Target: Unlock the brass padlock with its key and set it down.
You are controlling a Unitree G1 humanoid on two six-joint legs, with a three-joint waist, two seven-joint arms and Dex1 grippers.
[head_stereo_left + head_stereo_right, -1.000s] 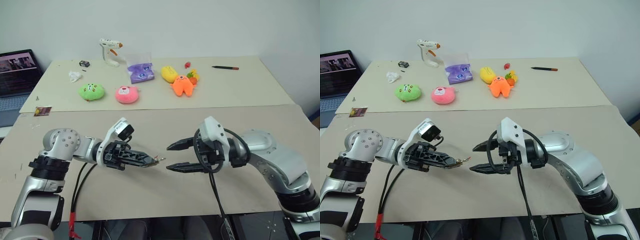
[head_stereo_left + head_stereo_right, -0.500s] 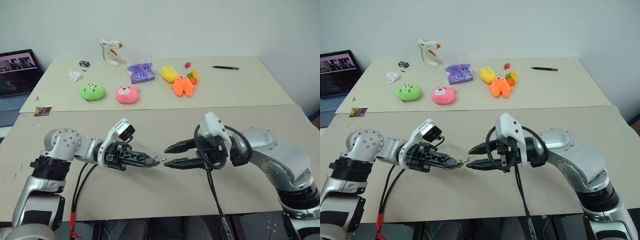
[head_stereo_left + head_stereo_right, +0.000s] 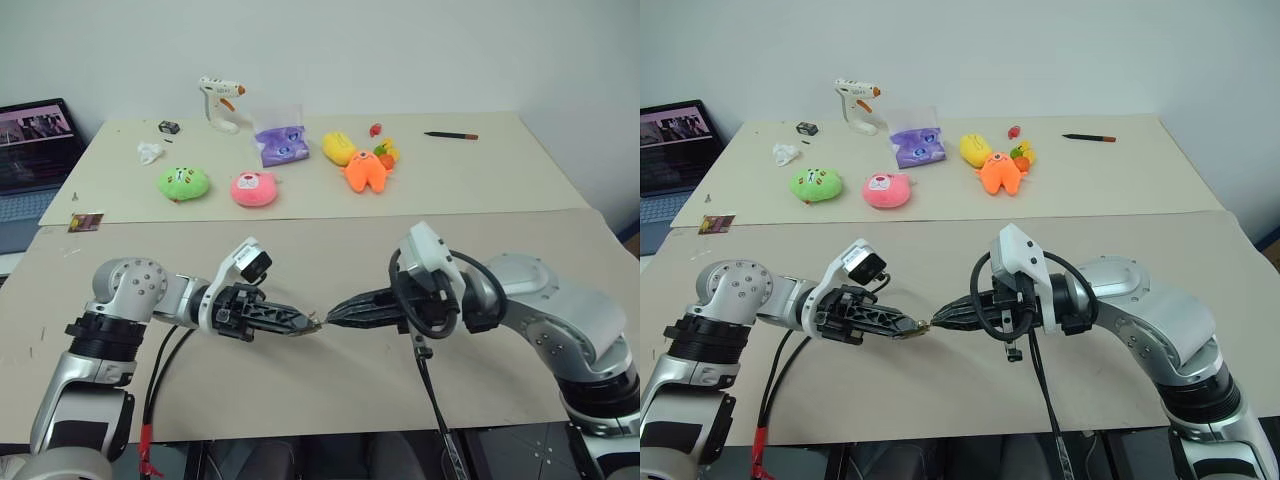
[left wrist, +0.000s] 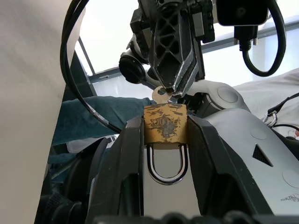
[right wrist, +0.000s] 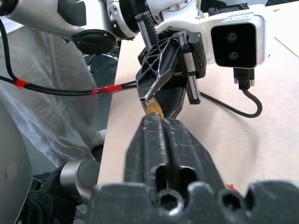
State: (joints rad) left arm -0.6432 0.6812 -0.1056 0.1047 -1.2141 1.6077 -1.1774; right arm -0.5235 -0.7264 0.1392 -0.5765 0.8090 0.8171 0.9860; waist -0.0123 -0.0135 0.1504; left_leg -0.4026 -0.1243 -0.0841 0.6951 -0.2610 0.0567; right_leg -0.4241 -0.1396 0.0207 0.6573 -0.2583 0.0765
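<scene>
- Left wrist view: the padlock (image 4: 165, 122) sits clamped between the left claw's (image 3: 305, 324) two black fingers (image 4: 125, 158), brass body toward the fingertips, shackle pointing back toward the wrist.
- The key (image 4: 161, 94) stands at the padlock's outer end, its silvery bow touching the tips of the right claw (image 3: 334, 317), which is nearly closed on it.
- Left eye view: the two claws meet tip to tip in the lower middle of the frame, above the near counter (image 3: 330, 390), with the padlock a tiny gold fleck between them.
- Right wrist view: the right claw's fingers (image 5: 154, 140) are nearly closed, with a narrow gap between them.
- Across the top of the frame, on the far counter (image 3: 500, 190), lie plush toys (image 3: 184, 183), a glue gun (image 3: 220, 103), a purple bag (image 3: 280, 143) and a pen (image 3: 450, 135).
- A laptop (image 3: 35, 150) stands at the upper left edge.
</scene>
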